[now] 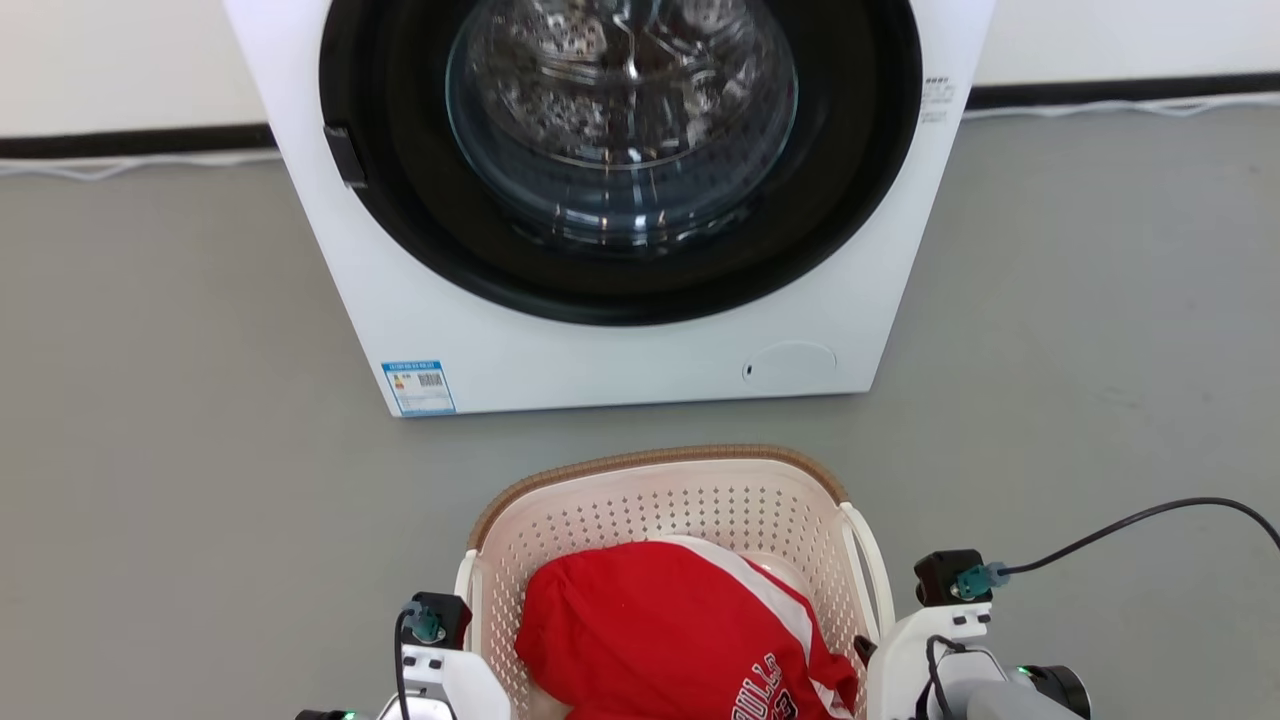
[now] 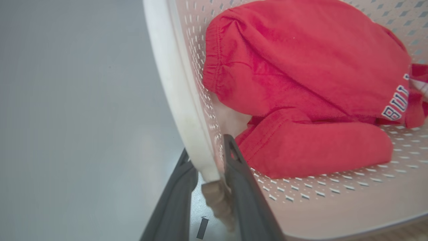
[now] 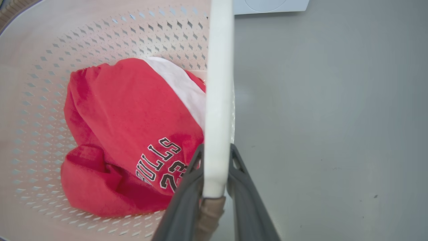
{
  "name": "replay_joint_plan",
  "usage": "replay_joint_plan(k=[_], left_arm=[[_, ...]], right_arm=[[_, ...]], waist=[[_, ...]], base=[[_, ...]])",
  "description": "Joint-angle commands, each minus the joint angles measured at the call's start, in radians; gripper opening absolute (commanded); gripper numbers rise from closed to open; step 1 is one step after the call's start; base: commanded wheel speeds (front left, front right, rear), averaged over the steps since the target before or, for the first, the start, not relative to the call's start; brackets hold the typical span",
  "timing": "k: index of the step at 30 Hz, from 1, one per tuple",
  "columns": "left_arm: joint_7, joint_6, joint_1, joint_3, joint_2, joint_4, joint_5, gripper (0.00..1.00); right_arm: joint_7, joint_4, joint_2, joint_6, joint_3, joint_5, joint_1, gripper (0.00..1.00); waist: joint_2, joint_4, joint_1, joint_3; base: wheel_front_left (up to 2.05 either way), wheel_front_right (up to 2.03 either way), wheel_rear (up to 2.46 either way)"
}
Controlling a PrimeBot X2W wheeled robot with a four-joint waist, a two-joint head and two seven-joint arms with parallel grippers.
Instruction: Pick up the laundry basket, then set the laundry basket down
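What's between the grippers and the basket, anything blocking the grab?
Nothing visible. The left gripper has its fingers either side of the basket's left handle, and the right gripper has its fingers either side of the right handle. The red shirt lies inside the basket, not between fingers and handles.

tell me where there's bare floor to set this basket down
Wide bare floor left of the washing machine and right of it. A narrower strip lies between the machine and the laundry basket. Crowded at the basket's handles, clamped by the left hand and right hand.
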Motion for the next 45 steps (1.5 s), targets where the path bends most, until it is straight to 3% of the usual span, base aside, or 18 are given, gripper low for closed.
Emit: replay_joint_plan(k=[1, 22, 45], left_arm=[[0.008, 0.013, 0.006, -0.003, 0.044, -0.004, -0.003, 0.00], [0.028, 0.058, 0.017, -0.181, 0.044, -0.007, -0.179, 0.00], [0.027, 0.076, 0.000, -0.265, 0.044, -0.004, -0.249, 0.00]], right_arm=[[-0.004, -0.021, -0.001, 0.013, 0.024, 0.003, -0.013, 0.00], [0.010, -0.007, -0.001, 0.013, 0.102, 0.065, -0.009, 0.00], [-0.003, 0.000, -0.001, 0.013, 0.156, 0.126, -0.017, 0.00]], waist=[[0.0000, 0.000, 0.0000, -0.021], [0.0000, -0.017, 0.0000, -0.049], [0.0000, -0.018, 0.0000, -0.046]], base=[[0.00, 0.00, 0.00], [0.00, 0.00, 0.00], [0.00, 0.00, 0.00]])
